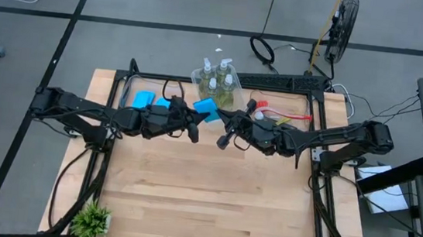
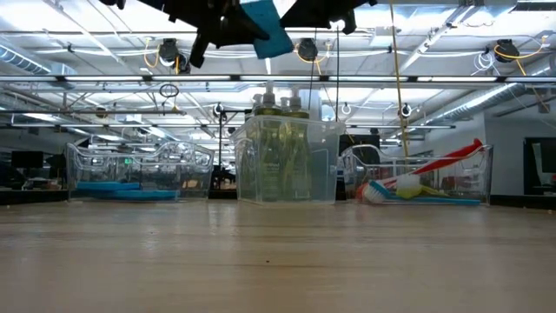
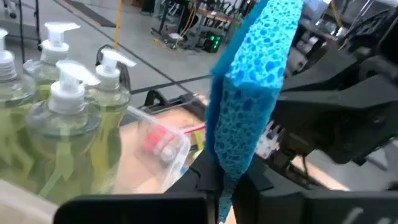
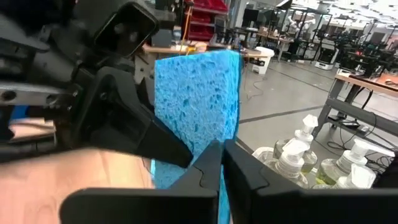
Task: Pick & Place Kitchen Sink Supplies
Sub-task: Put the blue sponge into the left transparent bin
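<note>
A flat blue sponge (image 1: pixel 205 108) hangs high over the table's middle, at the top of the low view (image 2: pixel 268 26). Both grippers are shut on it. My left gripper (image 3: pixel 227 186) reaches it from the left and my right gripper (image 4: pixel 222 168) from the right, the two nearly nose to nose. Behind them, clear pump bottles of yellow-green soap (image 1: pixel 217 78) stand in a clear bin (image 2: pixel 287 156). More blue sponges (image 1: pixel 145 99) lie in a bin at the far left. Long-handled brushes (image 1: pixel 278 113) lie in a bin at the far right. My left gripper pinches the sponge's two broad faces between its fingers near one edge (image 3: pixel 229 168). It comes in about level from the table's left. The sponge stands on edge beyond the fingers, clear of the table. My right gripper pinches the same sponge across its thickness near the opposite edge (image 4: pixel 219 146). It comes in about level from the table's right. The sponge stands upright ahead of its fingers, lifted clear.
Three clear bins line the table's far edge. A small green potted plant (image 1: pixel 91 220) stands at the near left corner. Bare wooden tabletop (image 1: pixel 205 188) lies below and in front of the grippers.
</note>
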Controlling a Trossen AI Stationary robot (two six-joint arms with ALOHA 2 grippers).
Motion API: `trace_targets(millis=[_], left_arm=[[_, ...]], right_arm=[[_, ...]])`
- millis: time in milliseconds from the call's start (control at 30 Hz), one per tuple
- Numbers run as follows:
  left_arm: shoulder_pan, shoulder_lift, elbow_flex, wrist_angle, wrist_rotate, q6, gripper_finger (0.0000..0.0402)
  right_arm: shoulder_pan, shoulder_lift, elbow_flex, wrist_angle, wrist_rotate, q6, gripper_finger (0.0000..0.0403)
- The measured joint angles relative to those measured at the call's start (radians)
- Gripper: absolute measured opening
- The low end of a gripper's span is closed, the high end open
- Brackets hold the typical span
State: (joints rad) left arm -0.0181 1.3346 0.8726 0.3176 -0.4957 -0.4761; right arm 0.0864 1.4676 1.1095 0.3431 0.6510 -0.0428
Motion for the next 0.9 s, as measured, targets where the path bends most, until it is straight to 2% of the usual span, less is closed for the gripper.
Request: trace_targets(millis=[133,333,467,567,667,800,900], left_arm=[[0.001,-0.035,0.0,-0.113,-0.017,-0.028,0.0009],[0.006,-0.159,0.0,-0.412,-0.136,-0.111,0.0009],[0.075,-0.249,0.0,-0.615,-0.134,-0.184,0.0008],[0.159,-0.299,0.0,-0.748,-0.083,-0.232,0.0008],[0.268,-0.323,0.0,-0.864,0.016,-0.249,0.0008],[0.42,-0.313,0.0,-0.981,0.161,-0.26,0.0008],[0.515,-0.281,0.0,-1.012,0.231,-0.233,0.0008]], right_arm=[[0.001,-0.01,0.0,-0.078,-0.002,-0.015,0.0023],[0.016,-0.021,-0.001,-0.275,-0.002,0.081,0.0071],[0.027,-0.025,-0.004,-0.375,-0.002,0.119,0.0097],[0.036,-0.029,-0.012,-0.417,-0.002,0.124,0.011],[0.043,-0.034,-0.011,-0.431,-0.001,0.124,0.0117],[0.053,-0.049,-0.011,-0.435,-0.002,0.111,0.0119],[0.055,-0.063,-0.011,-0.442,-0.002,0.109,0.0116]])
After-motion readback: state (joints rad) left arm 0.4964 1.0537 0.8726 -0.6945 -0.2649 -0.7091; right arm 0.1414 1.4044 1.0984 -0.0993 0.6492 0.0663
